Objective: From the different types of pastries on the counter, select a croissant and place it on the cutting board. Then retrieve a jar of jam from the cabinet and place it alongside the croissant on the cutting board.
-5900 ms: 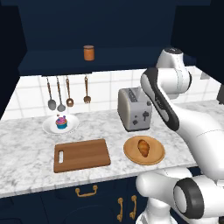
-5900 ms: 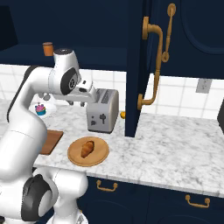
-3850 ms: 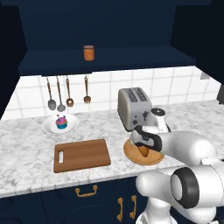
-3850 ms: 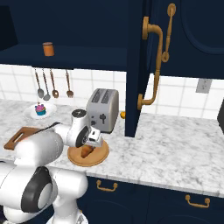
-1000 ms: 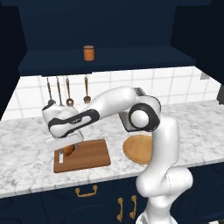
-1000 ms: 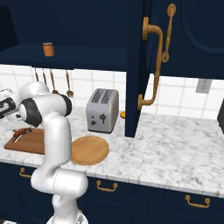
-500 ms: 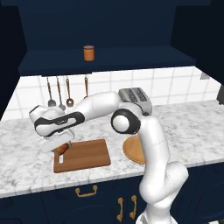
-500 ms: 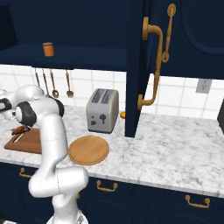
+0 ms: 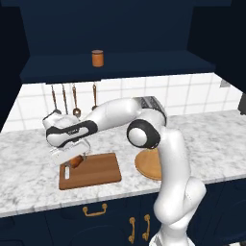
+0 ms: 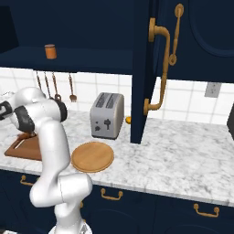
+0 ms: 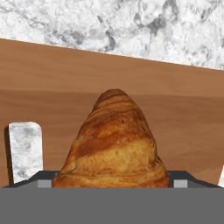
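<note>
Croissant (image 11: 113,144) clenched in gripper (image 9: 73,161) over cutting board (image 11: 183,113); jam jar (image 9: 97,58) on shelf

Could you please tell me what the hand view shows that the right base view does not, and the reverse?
Hand view alone: the golden-brown ridged croissant close up over the board, and the board's slot handle with marble showing through it.

Right base view alone: the silver two-slot toaster, the round tan wooden plate, the small reddish-brown jar on the navy cabinet shelf, and the hanging utensils.

Both: the rectangular brown wooden cutting board and the marbled white-grey counter.
</note>
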Tool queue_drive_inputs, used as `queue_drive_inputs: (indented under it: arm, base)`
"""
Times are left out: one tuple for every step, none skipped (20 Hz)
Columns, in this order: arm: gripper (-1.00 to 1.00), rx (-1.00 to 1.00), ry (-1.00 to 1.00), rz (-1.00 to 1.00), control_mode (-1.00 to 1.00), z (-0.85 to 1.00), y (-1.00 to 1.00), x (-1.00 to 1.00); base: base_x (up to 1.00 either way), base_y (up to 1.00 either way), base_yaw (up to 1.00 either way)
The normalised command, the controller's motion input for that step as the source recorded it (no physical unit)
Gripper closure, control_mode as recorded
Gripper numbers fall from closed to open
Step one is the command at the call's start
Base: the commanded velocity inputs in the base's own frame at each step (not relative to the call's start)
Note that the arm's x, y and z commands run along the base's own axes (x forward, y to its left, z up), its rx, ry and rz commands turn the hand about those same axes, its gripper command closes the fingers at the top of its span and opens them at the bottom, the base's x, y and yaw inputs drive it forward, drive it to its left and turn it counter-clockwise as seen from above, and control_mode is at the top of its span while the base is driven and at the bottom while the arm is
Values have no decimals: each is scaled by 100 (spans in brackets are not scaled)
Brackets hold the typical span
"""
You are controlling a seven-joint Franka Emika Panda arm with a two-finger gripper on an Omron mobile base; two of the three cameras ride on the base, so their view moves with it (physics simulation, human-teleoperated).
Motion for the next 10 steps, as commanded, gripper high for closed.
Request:
queue_drive_inputs:
  arm:
    - [-100,25,-15,0,-100,-6,-44,-14]
    - [-100,29,-19,0,-100,0,-21,-11]
    - [-100,32,-23,0,-100,0,0,-9]
    - [-100,35,-30,0,-100,0,0,-6]
    - [-100,35,-30,0,-100,0,0,-5]
    - [-100,32,-23,0,-100,0,0,-9]
    - [-100,31,-21,0,-100,0,0,-11]
    - [-100,30,-19,0,-100,0,0,-6]
    - [-100,31,-21,0,-100,0,0,0]
    - [-100,29,-24,0,-100,63,0,0]
  base:
    - [0,0,0]
    - [0,0,0]
    - [0,0,0]
    - [0,0,0]
    - [0,0,0]
    - [0,0,0]
    - [0,0,0]
    - [0,0,0]
    - [0,0,0]
    - [0,0,0]
